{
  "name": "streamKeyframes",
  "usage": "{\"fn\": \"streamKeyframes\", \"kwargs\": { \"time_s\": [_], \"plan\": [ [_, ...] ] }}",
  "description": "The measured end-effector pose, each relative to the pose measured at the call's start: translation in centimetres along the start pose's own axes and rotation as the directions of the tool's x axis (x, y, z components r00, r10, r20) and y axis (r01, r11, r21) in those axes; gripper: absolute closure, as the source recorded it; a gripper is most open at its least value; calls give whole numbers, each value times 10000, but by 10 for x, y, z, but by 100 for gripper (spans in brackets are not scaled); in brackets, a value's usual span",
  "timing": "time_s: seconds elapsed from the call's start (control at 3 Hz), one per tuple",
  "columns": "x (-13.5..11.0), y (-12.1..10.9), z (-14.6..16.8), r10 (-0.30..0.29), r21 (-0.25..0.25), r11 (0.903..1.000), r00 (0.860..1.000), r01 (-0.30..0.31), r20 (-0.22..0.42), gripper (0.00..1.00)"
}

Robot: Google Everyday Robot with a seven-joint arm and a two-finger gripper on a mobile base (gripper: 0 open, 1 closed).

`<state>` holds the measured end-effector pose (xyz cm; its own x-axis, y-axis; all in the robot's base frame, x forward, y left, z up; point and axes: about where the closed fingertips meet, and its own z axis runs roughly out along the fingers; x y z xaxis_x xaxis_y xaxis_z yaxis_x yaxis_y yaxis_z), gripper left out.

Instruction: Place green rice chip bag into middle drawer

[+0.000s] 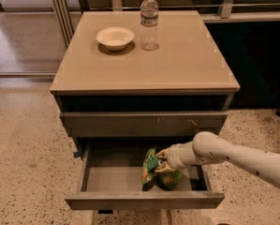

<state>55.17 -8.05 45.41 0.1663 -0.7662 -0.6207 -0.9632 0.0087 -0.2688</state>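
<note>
gripper: in open middle drawer, right side | clamping green rice chip bag | bowl, water bottle: tabletop, far

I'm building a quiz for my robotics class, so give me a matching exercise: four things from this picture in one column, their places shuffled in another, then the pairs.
1 bowl
2 water bottle
3 green rice chip bag
4 gripper

A inside the open middle drawer
B cabinet top, right of the bowl
C at the bag, within the drawer
D cabinet top, left of the bottle

Pairs: 1-D, 2-B, 3-A, 4-C
</note>
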Motion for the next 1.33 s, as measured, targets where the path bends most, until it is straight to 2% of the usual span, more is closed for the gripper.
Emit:
{"fn": "streamKeyframes", "kwargs": {
  "time_s": [1.33],
  "plan": [
    [0, 0, 0, 3, -7, 10000, 10000, -3, 3, 7]
  ]
}}
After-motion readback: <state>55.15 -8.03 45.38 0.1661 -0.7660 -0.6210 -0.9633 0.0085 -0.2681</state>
